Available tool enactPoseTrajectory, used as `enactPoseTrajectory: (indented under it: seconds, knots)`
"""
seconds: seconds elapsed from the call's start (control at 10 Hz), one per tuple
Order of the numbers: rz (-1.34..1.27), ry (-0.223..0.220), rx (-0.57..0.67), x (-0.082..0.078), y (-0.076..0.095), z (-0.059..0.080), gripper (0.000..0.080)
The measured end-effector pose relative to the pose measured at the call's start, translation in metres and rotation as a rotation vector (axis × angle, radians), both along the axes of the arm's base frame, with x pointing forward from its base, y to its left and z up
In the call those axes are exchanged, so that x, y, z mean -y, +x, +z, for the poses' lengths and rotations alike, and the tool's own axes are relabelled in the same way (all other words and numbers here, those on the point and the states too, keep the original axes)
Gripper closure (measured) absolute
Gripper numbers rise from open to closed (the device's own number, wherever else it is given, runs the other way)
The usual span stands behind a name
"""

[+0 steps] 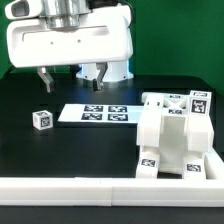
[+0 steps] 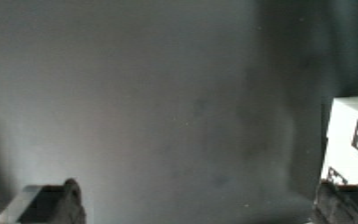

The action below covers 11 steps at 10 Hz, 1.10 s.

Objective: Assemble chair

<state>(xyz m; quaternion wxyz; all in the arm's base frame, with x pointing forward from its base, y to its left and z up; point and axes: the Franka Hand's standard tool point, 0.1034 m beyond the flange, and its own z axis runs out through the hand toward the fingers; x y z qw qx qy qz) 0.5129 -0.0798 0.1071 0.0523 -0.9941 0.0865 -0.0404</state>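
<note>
Several white chair pieces (image 1: 168, 135) with black-and-white tags stand joined in a blocky cluster at the exterior view's right. A small white tagged cube (image 1: 41, 119) lies alone on the black table at the left. My gripper (image 1: 48, 80) hangs above the table to the right of the cube, apart from it. It is open and empty. In the wrist view the gripper (image 2: 197, 210) shows two dark fingertips (image 2: 51, 205) spread wide over bare dark table. A white tagged piece (image 2: 355, 140) shows at that picture's edge, outside the jaws.
The marker board (image 1: 97, 112) lies flat in the table's middle. A long low white rail (image 1: 100, 188) runs along the front edge. The arm's white base (image 1: 100, 68) stands at the back.
</note>
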Motion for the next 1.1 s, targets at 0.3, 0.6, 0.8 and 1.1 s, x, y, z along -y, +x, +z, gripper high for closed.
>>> enactPoseTrajectory:
  seconds: [0.3,0.6,0.8,1.1]
  knots:
    - [0.154,-0.008,-0.019,0.030,-0.031,-0.018,0.0151]
    - [0.076,-0.014,-0.014,0.032,-0.028,-0.017,0.0151]
    - [-0.179,0.009,-0.037,0.042,-0.032,-0.018,0.0151]
    - [-0.547,0.028,-0.062,0.058,-0.049,-0.035,0.0151]
